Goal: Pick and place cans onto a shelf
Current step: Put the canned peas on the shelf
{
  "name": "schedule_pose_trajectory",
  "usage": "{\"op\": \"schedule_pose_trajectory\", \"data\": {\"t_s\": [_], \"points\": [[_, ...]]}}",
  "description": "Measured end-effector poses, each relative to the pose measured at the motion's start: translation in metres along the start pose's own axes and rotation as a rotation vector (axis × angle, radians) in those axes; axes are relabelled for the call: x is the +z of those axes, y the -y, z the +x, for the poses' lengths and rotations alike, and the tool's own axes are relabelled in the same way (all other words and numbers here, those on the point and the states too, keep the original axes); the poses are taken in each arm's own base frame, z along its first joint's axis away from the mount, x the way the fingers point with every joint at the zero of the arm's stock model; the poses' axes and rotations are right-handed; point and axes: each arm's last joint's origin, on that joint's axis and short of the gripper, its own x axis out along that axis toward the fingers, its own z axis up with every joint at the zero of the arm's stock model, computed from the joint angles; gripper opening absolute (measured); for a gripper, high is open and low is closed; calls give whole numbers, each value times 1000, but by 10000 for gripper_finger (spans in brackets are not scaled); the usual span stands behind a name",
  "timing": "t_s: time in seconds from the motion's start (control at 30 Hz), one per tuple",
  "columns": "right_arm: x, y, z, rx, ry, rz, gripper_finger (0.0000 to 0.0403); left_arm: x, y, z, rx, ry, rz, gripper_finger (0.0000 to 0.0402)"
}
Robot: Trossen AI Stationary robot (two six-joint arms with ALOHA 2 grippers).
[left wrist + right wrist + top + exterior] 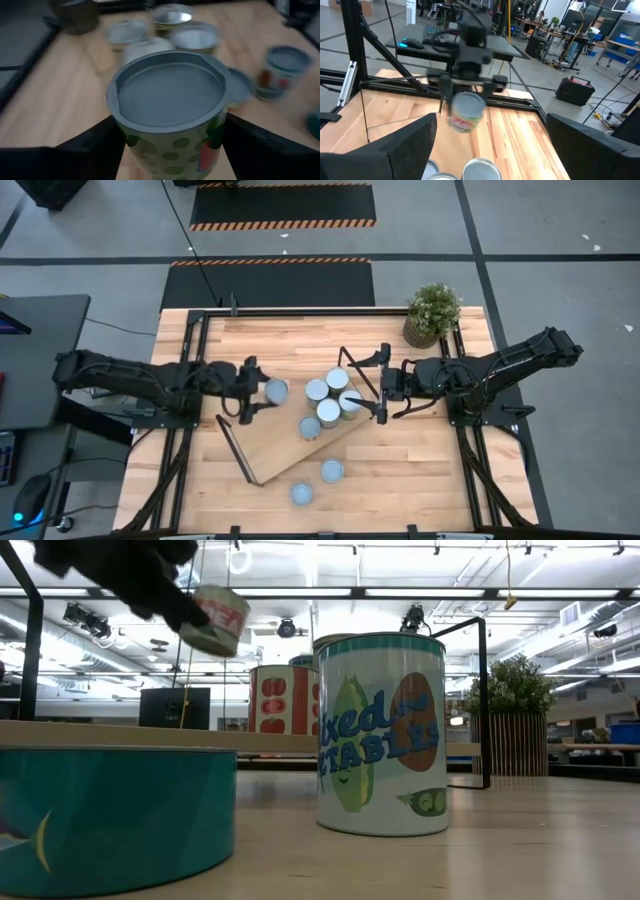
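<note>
Above the near end of the long light-wood shelf board [290,442] with thin black wire frames, the left gripper [262,391] is carrying a short metal can with a pale bluish lid and a green-dotted label [170,107], its fingers [95,150] clamped on the can's opposite sides just under the rim. The low view shows this can hanging tilted in the air. Five more silvery-topped cans [328,400] are standing clustered on the shelf's far part, and two are waiting on the slatted wooden desk [420,470] beside it. The can looks rigid, smooth and probably slippery, moderately heavy if full, so a firm mid-wall pinch seems safest. The right gripper [382,394] is hovering near the cluster, fingers spread and empty.
</note>
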Motion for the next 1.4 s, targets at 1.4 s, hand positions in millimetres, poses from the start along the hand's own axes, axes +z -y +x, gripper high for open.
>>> {"op": "schedule_pose_trajectory", "data": {"t_s": [1.4], "points": [[1,3,2,43,20,14,381,-113,-70,37,-121,153,-134,291]]}}
